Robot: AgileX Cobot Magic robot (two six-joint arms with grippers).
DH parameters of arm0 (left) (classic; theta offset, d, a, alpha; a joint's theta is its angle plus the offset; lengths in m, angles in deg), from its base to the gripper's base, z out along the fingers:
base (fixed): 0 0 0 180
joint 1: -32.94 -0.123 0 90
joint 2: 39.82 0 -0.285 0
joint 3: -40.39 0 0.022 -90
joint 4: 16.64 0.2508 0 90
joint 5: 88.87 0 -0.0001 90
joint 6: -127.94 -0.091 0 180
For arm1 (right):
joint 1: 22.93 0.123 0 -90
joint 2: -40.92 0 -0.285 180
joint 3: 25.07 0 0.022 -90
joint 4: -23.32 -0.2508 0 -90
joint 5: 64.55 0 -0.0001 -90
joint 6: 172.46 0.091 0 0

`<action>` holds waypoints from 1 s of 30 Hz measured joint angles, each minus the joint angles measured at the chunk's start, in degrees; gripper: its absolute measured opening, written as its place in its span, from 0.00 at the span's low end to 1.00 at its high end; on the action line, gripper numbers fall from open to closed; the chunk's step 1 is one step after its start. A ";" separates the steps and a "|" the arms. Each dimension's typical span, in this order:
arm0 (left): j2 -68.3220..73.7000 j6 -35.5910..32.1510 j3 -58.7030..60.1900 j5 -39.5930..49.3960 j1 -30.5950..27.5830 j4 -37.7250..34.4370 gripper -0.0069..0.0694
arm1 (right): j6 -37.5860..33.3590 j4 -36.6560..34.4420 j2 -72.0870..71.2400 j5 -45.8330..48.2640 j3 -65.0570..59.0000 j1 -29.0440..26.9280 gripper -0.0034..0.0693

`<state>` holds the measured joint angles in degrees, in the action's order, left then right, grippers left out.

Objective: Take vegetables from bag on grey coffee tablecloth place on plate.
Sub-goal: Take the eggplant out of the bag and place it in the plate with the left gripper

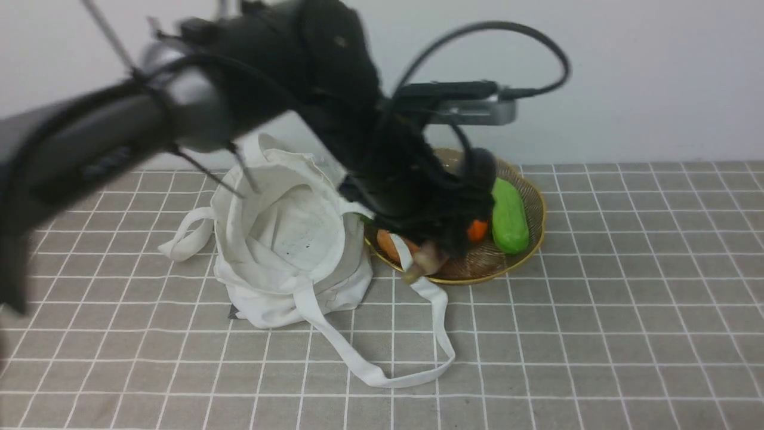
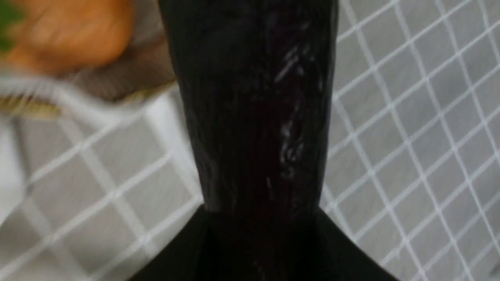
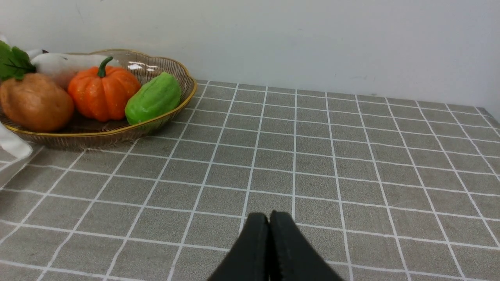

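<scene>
The left arm [image 1: 179, 113] is a smeared blur and hides much of the plate [image 1: 535, 203]. In the left wrist view the eggplant [image 2: 254, 117] is cut off at the edge, the orange vegetable [image 2: 70, 35] beside it only a smudge

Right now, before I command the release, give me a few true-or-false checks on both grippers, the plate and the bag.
1. The left gripper grips the eggplant. True.
2. The right gripper is open. False: its jaws are closed on nothing.
3. The plate is empty. False: it holds a pumpkin and a green vegetable, among others.
4. The bag sits on the tablecloth, left of the plate. True.
</scene>
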<state>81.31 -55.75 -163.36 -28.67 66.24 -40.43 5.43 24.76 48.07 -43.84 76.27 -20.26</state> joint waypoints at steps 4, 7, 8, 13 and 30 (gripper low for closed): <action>10.11 1.36 -11.46 -0.60 0.75 -0.17 0.41 | 0.00 0.00 0.00 0.00 0.00 0.00 0.03; 15.60 1.61 -17.72 -0.96 0.75 0.23 0.41 | 0.00 0.00 0.00 0.00 0.00 0.00 0.03; 16.79 1.61 -19.03 -1.06 0.75 0.45 0.41 | 0.00 0.00 0.00 0.00 0.00 0.00 0.03; 24.26 1.55 -27.26 -1.87 0.75 5.53 0.41 | 0.00 0.00 0.00 0.00 0.00 0.00 0.03; 28.59 1.20 -30.43 -4.93 0.69 9.15 0.88 | 0.00 0.00 0.00 0.00 0.00 0.00 0.03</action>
<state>109.90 -54.54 -193.79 -33.60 66.92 -31.28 5.43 24.76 48.07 -43.84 76.27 -20.26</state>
